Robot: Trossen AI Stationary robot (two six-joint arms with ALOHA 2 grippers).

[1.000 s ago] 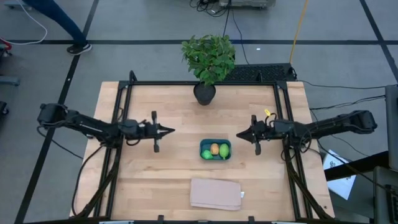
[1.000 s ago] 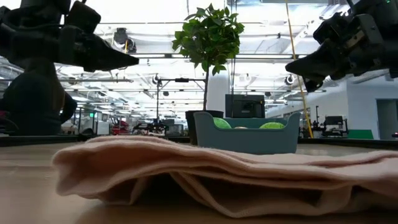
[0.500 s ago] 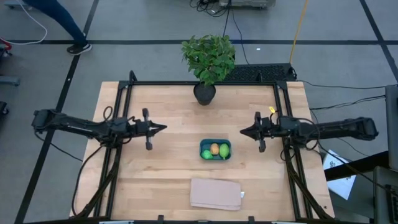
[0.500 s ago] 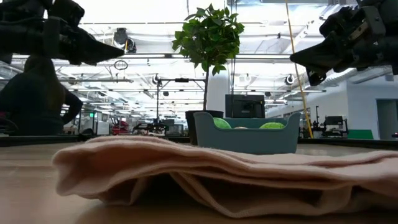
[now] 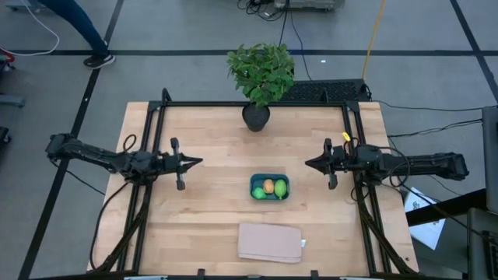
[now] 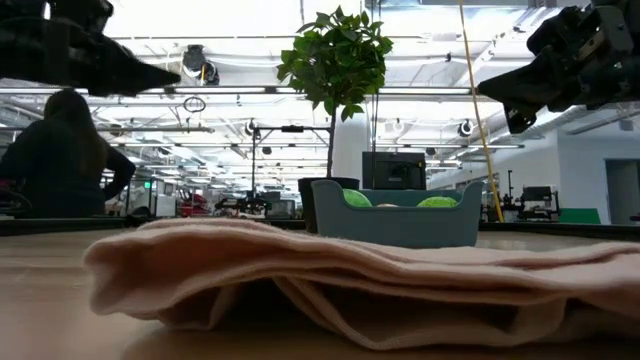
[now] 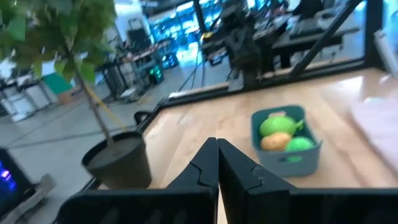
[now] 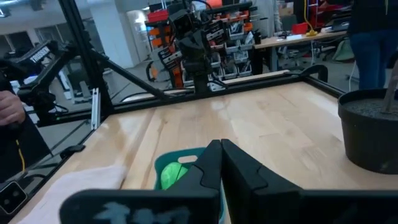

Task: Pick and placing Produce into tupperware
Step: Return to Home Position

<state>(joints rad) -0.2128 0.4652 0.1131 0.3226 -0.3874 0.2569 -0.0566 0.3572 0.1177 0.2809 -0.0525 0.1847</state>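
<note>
The teal-blue tupperware (image 5: pixel 269 187) sits on the table's middle; inside it lie two bright green pieces (image 5: pixel 258 190) (image 5: pixel 278 189) and one orange-tan piece (image 5: pixel 268 186). It also shows in the low view (image 6: pixel 395 214), the left wrist view (image 7: pixel 286 140) and the right wrist view (image 8: pixel 180 169). My left gripper (image 5: pixel 199 162) hovers shut, left of the container, pointing toward it. My right gripper (image 5: pixel 307 164) hovers shut on the container's right, also pointing at it. Neither touches anything.
A potted leafy plant (image 5: pixel 261 78) stands at the far middle of the table. A folded tan cloth pad (image 5: pixel 270 242) lies near the near edge, filling the low view's foreground (image 6: pixel 350 280). Black frame rails run along both table sides. A person stands in the room behind (image 6: pixel 60 150).
Both arms have drawn back from the container: the left gripper moved toward the table's left edge, the right gripper toward the right edge, both staying shut and level. The container and its produce have stayed still.
</note>
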